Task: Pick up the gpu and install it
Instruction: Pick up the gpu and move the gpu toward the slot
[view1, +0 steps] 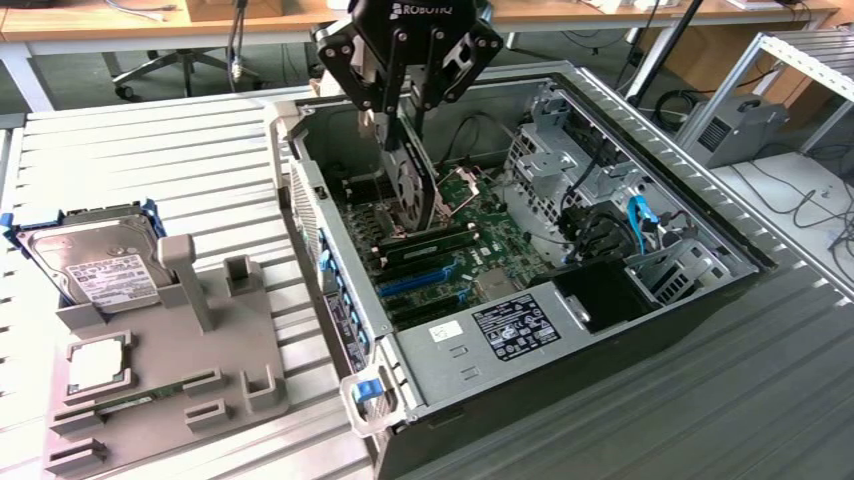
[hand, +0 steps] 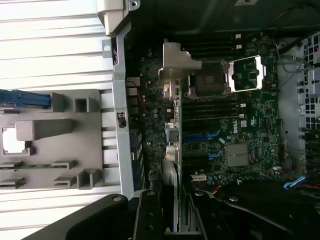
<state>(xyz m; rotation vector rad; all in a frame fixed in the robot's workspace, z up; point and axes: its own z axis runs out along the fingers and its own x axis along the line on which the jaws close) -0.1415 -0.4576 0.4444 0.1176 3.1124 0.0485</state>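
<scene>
The gpu (view1: 410, 188) hangs upright and edge-on inside the open computer case (view1: 694, 215), over the green motherboard (view1: 497, 245). It is a thin card with a dark round fan face. My gripper (view1: 402, 122) is shut on its upper edge, coming down from above the case. In the wrist view the gpu (hand: 171, 135) runs as a narrow strip from between my fingers (hand: 148, 216) out to its silver end bracket (hand: 174, 64), which lies near the case's rear wall. The card's lower edge is well clear of the blue slots (view1: 416, 281).
A grey holder (view1: 200, 350) stands at the exterior view's left on the slatted table, carrying a silver hard drive (view1: 96, 262), a square chip (view1: 96, 366) and a small memory stick (view1: 131, 402). Inside the case are a power supply (view1: 514, 325), drive cages (view1: 554, 150) and blue cables (view1: 638, 222).
</scene>
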